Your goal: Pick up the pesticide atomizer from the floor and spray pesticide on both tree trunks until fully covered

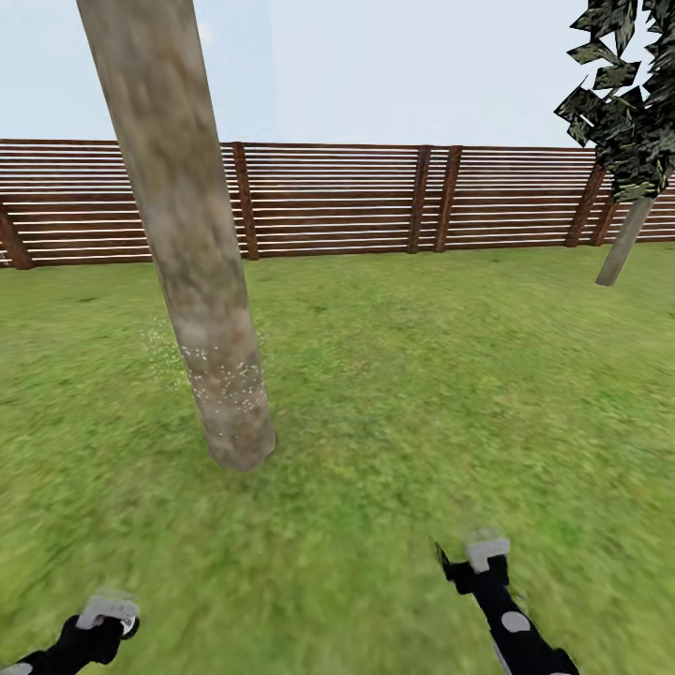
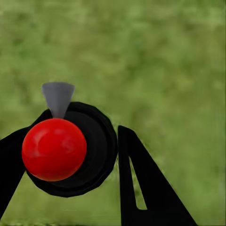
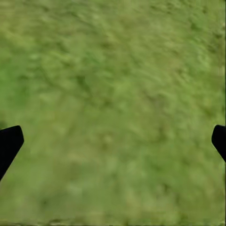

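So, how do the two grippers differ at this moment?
The left gripper is shut on the atomizer, with its red ball and grey nozzle; the right gripper holds nothing. The left fingers stand close around the atomizer; the right fingers are spread wide. Both look down at the grass.

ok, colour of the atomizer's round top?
Glossy red atomizer top, clearest in the left wrist view.

Mottled beige-grey trunk — whitish speckles
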You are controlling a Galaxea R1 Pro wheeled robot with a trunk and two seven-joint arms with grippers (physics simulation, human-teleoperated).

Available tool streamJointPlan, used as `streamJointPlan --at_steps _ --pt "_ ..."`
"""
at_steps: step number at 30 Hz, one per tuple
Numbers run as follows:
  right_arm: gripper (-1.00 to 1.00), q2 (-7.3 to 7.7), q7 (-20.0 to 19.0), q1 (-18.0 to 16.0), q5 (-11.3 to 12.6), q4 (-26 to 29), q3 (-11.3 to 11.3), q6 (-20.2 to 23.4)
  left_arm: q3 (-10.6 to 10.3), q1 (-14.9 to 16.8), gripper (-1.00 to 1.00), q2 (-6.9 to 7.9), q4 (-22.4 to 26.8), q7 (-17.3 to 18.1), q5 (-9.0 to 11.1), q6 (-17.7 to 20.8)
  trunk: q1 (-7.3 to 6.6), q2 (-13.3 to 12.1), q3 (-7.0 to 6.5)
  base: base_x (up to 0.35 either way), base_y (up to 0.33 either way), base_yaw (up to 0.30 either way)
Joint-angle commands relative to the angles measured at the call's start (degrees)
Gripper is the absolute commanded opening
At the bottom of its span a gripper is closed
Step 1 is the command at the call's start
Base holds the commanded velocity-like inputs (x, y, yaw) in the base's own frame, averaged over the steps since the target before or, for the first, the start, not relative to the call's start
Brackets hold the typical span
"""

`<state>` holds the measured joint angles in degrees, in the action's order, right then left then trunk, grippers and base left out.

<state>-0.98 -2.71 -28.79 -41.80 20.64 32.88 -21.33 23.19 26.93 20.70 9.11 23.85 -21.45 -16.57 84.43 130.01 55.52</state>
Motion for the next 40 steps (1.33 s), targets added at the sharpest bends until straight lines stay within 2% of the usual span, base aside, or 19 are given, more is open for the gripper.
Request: streamJointPlan --at_steps 1,3,4,8,9,12,14,20,22,29,40 --pt "1.0 0.05 5.07 1.32 -0.04 -2.89 0.21 -3.41 0.43 -1.88 -1.0 -0.77 -0.49 -3.47 2.9 -2.9 0.0 0.0 -0.02 0.0 0.0 0.0" --pt "1.0 0.19 10.61 3.46 -0.11 -8.5 0.39 -10.08 0.69 -4.64 -1.0 -2.32 -0.91 -6.77 6.03 -6.36 0.0 0.0 -0.02 0.0 0.0 0.0" --pt "1.0 0.24 11.33 4.1 -0.13 -9.93 0.41 -11.39 0.74 -5.24 -1.0 -2.81 -1.02 -7.25 6.45 -6.8 0.0 0.0 -0.02 0.0 0.0 0.0" --pt "1.0 0.12 11.99 5.03 -0.21 -12.36 0.38 -12.65 0.72 -7.5 -1.0 -6.15 -3.18 -7.73 6.58 -7.24 0.0 0.0 -0.02 0.0 0.0 0.0" --pt "1.0 0.18 11.95 5.06 -0.21 -14.8 0.38 -12.66 0.78 -7.78 -1.0 -6.5 -3.3 -8.95 7.59 -7.31 0.0 0.0 -0.02 0.0 0.0 0.0" --pt "1.0 0.19 11.96 5.07 -0.21 -15.42 0.38 -12.66 0.8 -7.8 -1.0 -6.63 -3.31 -9.74 8.9 -7.34 0.0 0.0 -0.02 0.0 0.0 0.0" --pt "1.0 0.19 11.97 5.07 -0.21 -15.45 0.39 -12.66 0.8 -7.82 -1.0 -6.63 -3.34 -9.77 8.99 -7.34 0.0 0.0 -0.02 0.0 0.0 0.0" --pt "1.0 0.1 12.06 5.11 -0.12 -15.57 0.36 -12.59 0.79 -7.84 -1.0 -6.72 -3.4 -9.79 8.97 -7.25 0.0 0.0 -0.02 0.0 0.0 0.0" --pt "1.0 -0.07 12.0 5.13 -0.12 -17.62 0.35 -12.53 0.74 -7.84 -1.0 -6.74 -3.4 -9.79 8.97 -7.25 0.0 0.0 -0.02 0.0 0.0 0.0" --pt "1.0 -0.15 11.94 6.6 -0.12 -19.2 0.35 -12.51 0.72 -7.86 -1.0 -7.73 -3.55 -9.72 8.71 -7.26 0.0 0.0 -0.02 0.0 0.0 0.0" --pt "1.0 -0.16 11.94 6.82 -0.03 -19.22 0.36 -12.51 0.77 -7.86 -1.0 -7.34 -4.2 -9.77 8.73 -7.31 0.0 0.0 -0.02 0.0 0.0 0.0"
